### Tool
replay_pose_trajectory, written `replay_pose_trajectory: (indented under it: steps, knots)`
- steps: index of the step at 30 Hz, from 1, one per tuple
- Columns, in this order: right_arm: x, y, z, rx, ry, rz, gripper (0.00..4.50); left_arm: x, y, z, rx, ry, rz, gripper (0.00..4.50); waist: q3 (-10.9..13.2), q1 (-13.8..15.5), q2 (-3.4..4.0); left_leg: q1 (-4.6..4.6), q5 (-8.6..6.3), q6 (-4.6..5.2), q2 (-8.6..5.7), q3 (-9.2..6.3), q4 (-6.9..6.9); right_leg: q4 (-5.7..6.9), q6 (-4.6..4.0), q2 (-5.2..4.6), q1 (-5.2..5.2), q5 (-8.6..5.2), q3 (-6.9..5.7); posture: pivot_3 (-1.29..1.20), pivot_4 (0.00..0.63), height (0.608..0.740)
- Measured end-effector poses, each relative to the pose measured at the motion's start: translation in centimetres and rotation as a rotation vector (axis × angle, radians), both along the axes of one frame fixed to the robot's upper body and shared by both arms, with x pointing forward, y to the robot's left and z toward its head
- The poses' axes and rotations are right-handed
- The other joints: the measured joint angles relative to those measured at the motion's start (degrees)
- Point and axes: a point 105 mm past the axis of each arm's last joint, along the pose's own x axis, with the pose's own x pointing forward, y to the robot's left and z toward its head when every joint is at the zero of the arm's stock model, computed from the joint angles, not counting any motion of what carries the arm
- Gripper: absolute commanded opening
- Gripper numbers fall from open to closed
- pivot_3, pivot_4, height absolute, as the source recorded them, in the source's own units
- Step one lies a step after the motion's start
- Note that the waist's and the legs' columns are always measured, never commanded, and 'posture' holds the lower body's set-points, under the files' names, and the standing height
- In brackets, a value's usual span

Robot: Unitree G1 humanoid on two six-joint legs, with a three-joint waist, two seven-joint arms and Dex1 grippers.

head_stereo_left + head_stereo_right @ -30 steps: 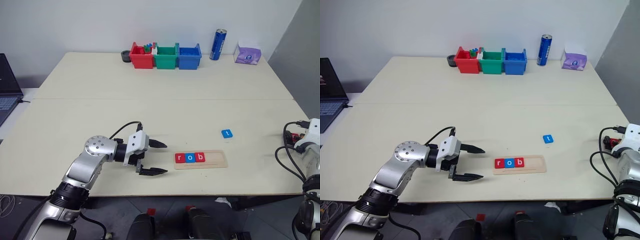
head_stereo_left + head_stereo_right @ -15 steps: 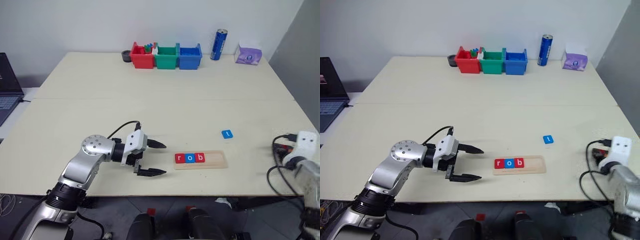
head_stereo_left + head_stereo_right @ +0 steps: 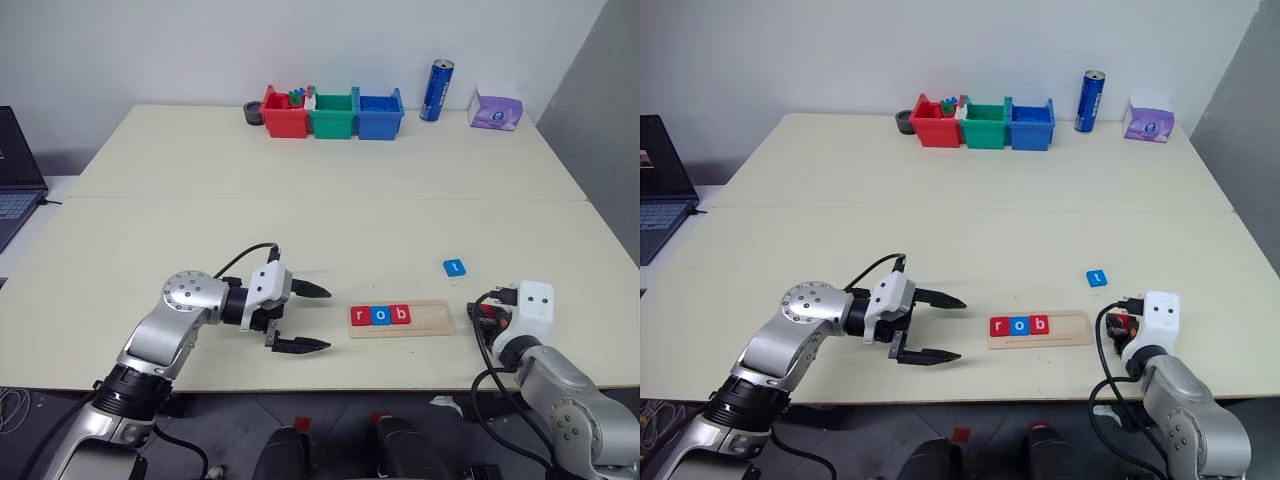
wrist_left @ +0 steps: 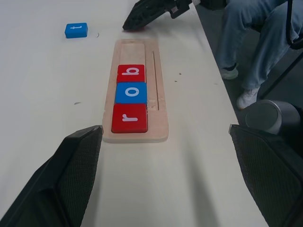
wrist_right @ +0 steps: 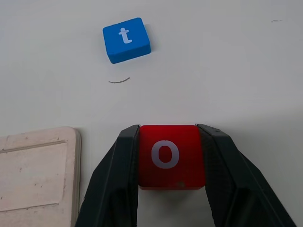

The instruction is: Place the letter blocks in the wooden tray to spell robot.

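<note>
Table [image 3: 300, 220], red o block [image 5: 169, 156] between right jaws

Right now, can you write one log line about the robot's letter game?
tray: long pale wooden tray holds r, o, b | right gripper: shut on red square o block | blue t block: on table | left gripper: open

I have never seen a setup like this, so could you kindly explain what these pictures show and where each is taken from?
This is a two-armed humanoid robot. Two pictures look down from its head; two look along each wrist. On the table lies a wooden tray holding letter blocks r, o, b. A blue t block lies loose beyond it. The right gripper has its jaws closed on a red o block beside the tray's empty end. The left gripper hovers open at the other end. Coloured bins, a can and tissues stand far back.
</note>
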Motion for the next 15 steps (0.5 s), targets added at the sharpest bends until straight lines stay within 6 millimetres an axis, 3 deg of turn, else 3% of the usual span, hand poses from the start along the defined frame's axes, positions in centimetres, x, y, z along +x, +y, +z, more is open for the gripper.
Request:
replay_pose_trajectory:
  steps: [7,11,15]
  knots:
    - [0.7,0.7,0.8,0.035,-0.04,0.016,4.48,-0.3,0.1,-0.4,0.0,-0.005,-0.003,4.5,0.02,0.08,0.03,-0.01,0.0,0.0,0.01,-0.01,0.0,0.01,0.0,0.01,-0.02,0.0,0.01,0.0,0.15,0.74]
    - [1.4,-1.3,3.4,-0.065,-0.098,0.043,4.48,-0.3,0.2,-0.7,0.009,-0.001,0.005,4.5,0.04,0.15,0.04,-0.03,0.0,0.0,-0.04,0.01,-0.01,-0.03,0.0,-0.02,-0.04,0.0,0.0,0.0,0.15,0.74]
    - [0.9,-2.4,4.7,-0.192,-0.014,0.305,4.48,-0.2,0.3,-0.8,0.013,-0.001,0.009,4.5,0.08,0.22,0.05,-0.08,-0.01,0.01,-0.07,0.04,-0.02,-0.08,0.01,-0.03,-0.03,-0.01,-0.05,0.0,0.15,0.74]
